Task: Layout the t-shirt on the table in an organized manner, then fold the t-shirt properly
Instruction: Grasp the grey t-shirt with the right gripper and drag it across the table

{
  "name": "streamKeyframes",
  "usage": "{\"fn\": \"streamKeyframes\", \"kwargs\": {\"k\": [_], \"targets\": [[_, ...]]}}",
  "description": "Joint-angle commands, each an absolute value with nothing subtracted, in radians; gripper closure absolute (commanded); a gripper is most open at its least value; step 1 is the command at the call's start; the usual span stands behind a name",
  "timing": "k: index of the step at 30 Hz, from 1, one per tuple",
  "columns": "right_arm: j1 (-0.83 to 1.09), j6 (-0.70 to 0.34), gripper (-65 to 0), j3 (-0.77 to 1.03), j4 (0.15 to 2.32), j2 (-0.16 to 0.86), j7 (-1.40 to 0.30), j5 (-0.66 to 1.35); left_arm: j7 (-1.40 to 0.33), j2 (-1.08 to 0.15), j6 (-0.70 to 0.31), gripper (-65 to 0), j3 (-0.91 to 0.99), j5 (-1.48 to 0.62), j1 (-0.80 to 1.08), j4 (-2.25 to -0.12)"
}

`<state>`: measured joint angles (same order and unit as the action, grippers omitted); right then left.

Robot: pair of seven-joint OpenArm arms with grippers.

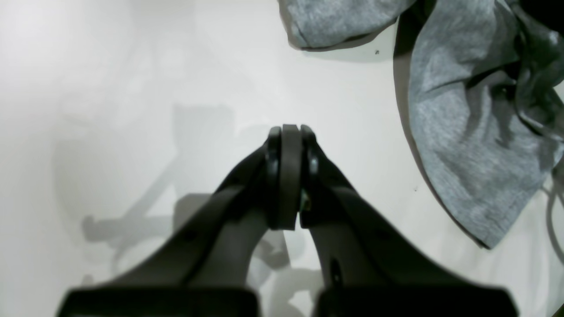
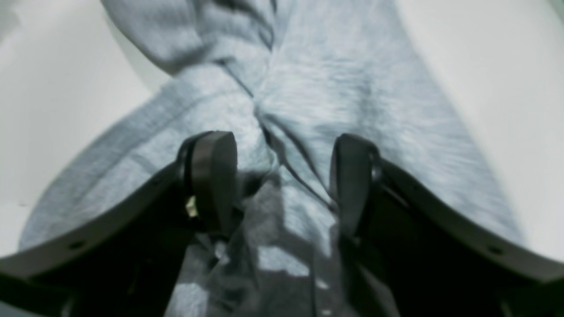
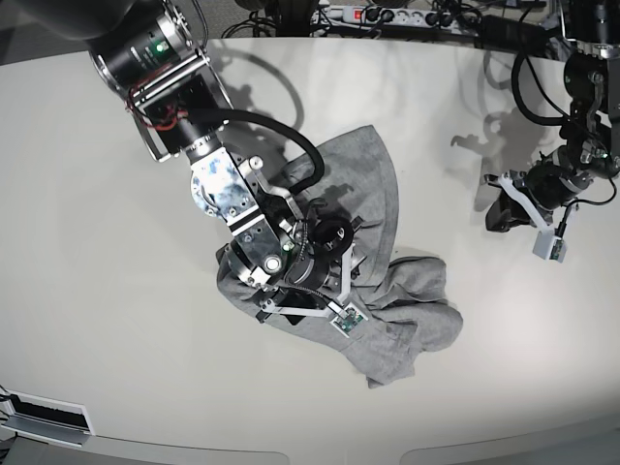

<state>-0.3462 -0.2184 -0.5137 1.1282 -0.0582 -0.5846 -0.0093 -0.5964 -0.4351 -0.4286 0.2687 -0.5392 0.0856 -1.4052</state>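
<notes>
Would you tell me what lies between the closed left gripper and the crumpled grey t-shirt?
Only bare glossy white table, seen in the left wrist view, separates left gripper from t-shirt.

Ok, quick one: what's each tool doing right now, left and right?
Left tool: closed, empty, over bare table.
Right tool: open, astride the crumpled t-shirt, not gripping it.

My jaws stand wide apart over the t-shirt (image 2: 308, 88), one dark pad (image 2: 213, 176) on the left and the other on the right of the frame, with grey heathered cloth showing between them. Nothing is pinched between the pads. A deep crease runs down the fabric through the gap, and the cloth bunches into a rounded fold at upper left. My shadow darkens the fabric near the bottom. Off-white bench (image 2: 498, 88) shows on both sides of the shirt.
</notes>
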Motion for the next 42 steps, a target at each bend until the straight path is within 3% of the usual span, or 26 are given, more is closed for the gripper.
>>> {"fn": "streamKeyframes", "kwargs": {"k": [1, 6, 8, 11, 13, 17, 22, 25, 27, 31, 35, 42], "targets": [[-0.386, -0.215, -37.5, -0.511, 1.111, -0.07, -0.551, -0.008, -0.577, -0.451, -0.435, 0.0, 0.275, -0.551, 0.072, -1.419], [-0.413, -0.183, -35.6, -0.511, 1.051, -0.072, -0.512, -0.013, -0.577, -0.449, -0.435, 0.0, 0.275, -0.551, 0.072, -1.419], [-0.413, -0.184, -26.2, -0.511, 1.051, -0.073, -0.511, -0.032, -0.577, -0.449, -0.434, 0.0, 0.275, -0.551, 0.072, -1.419], [-0.415, -0.193, -6.7, -0.511, 1.052, -0.072, -0.513, -0.057, -0.577, -0.449, -0.434, 0.0, 0.275, -0.551, 0.072, -1.419], [-0.42, -0.241, 0.0, -0.511, 1.052, -0.072, -0.517, -0.08, -0.577, -0.449, -0.434, 0.0, 0.275, -0.551, 0.072, -1.419], [-0.433, -0.342, 0.0, -0.511, 1.057, -0.072, -0.536, -0.072, -0.577, -0.449, -0.434, 0.0, 0.275, -0.551, 0.072, -1.419], [-0.432, -0.329, 0.0, -0.511, 1.076, -0.072, -0.536, -0.041, -0.577, -0.449, -0.434, 0.0, 0.275, -0.551, 0.072, -1.419], [-0.432, -0.244, -20.9, -0.511, 1.076, -0.072, -0.517, -0.042, -0.577, -0.449, -0.434, 0.0, 0.275, -0.551, 0.072, -1.419], [-0.432, -0.195, -25.0, -0.511, 1.076, -0.071, -0.502, -0.046, -0.577, -0.449, -0.434, 0.0, 0.275, -0.551, 0.072, -1.419], [-0.429, -0.182, -21.4, -0.511, 1.076, -0.072, -0.466, -0.05, -0.577, -0.449, -0.434, 0.0, 0.275, -0.552, 0.072, -1.419], [-0.43, -0.21, 0.0, -0.511, 1.076, -0.072, -0.463, -0.072, -0.577, -0.449, -0.435, 0.0, 0.275, -0.551, 0.072, -1.419], [-0.46, -0.172, 0.0, -0.509, 1.14, -0.066, -0.532, -0.095, -0.577, -0.449, -0.435, 0.0, 0.275, -0.551, 0.072, -1.419]]}}
